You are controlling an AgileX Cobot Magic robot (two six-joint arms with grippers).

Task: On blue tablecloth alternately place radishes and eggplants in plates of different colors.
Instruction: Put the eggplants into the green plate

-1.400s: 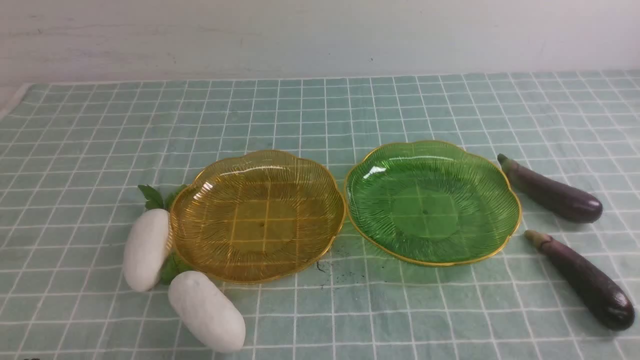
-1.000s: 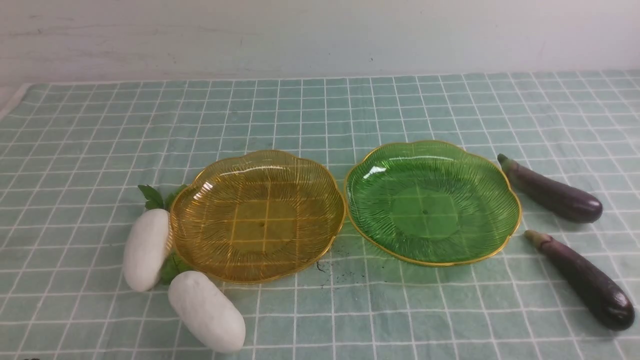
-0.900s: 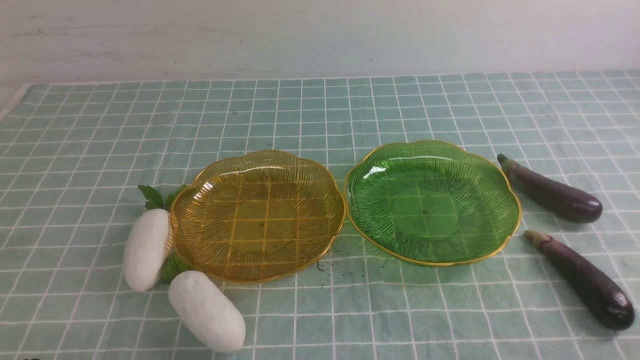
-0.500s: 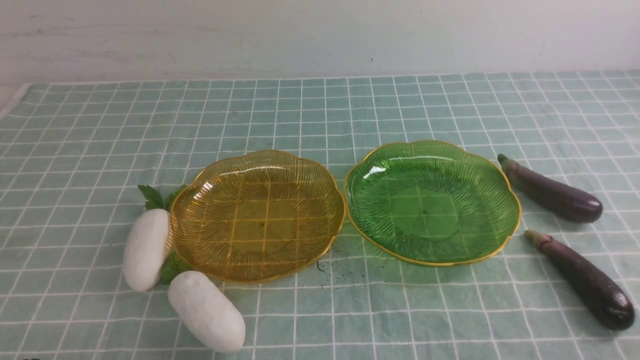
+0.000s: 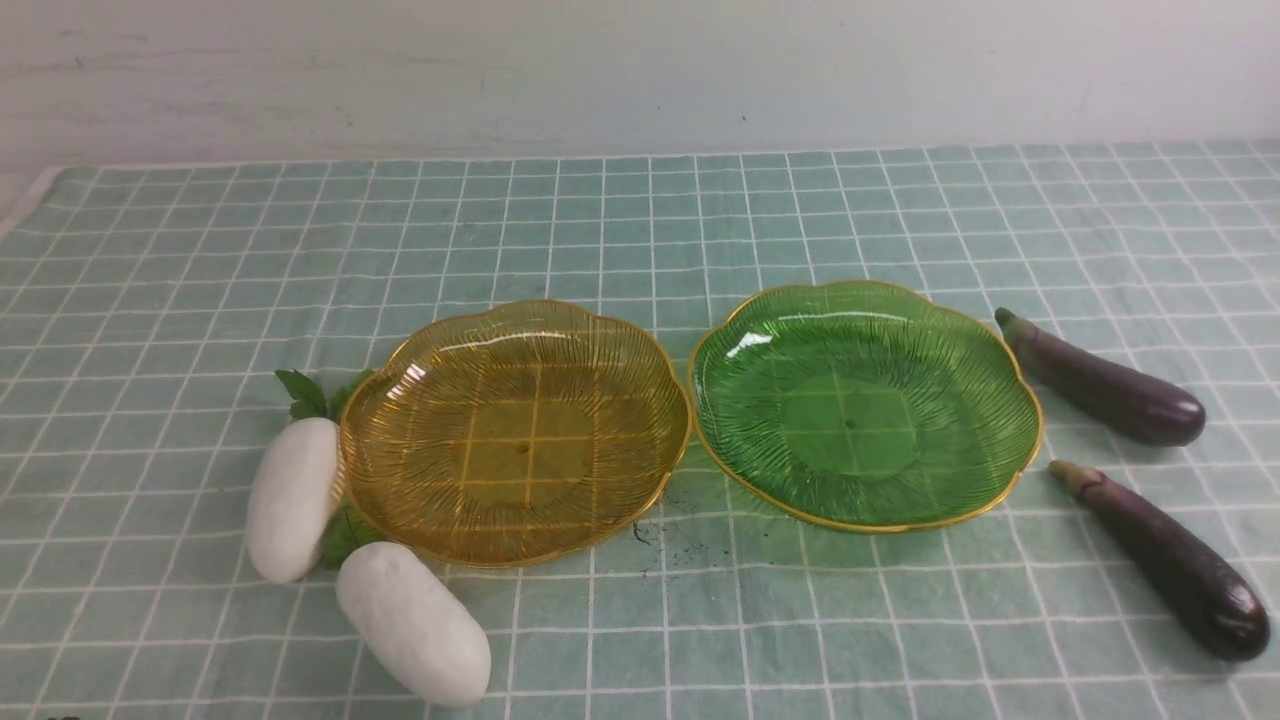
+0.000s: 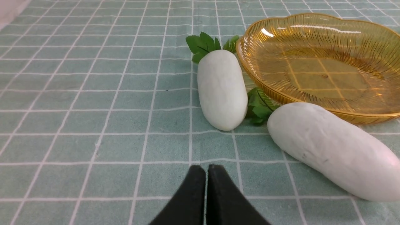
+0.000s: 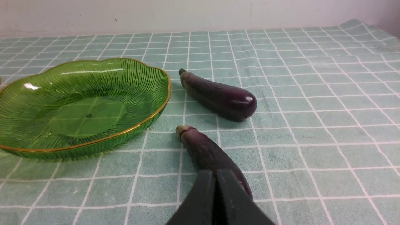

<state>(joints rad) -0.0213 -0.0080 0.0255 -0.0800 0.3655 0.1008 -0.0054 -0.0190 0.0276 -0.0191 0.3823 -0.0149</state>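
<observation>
On the blue tablecloth point(image 5: 640, 220) an amber-yellow plate point(image 5: 400, 505) and a green plate point(image 5: 985, 400) sit side by side, both empty. Two white radishes point(image 5: 292, 498) point(image 5: 412, 622) lie left of the amber plate, touching its rim. Two purple eggplants point(image 5: 1105, 385) point(image 5: 1170, 560) lie right of the green plate. Neither gripper shows in the front view. In the left wrist view my left gripper point(image 6: 206, 168) is shut and empty, short of the radishes point(image 6: 222, 89) point(image 6: 331, 150). In the right wrist view my right gripper point(image 7: 215, 173) is shut and empty, short of the near eggplant point(image 7: 206, 153); the far eggplant point(image 7: 218, 95) lies beyond.
A white wall point(image 5: 640, 70) runs behind the table's far edge. The cloth's left edge point(image 5: 25, 200) shows bare table beside it. Small dark specks point(image 5: 665, 530) mark the cloth between the plates' front rims.
</observation>
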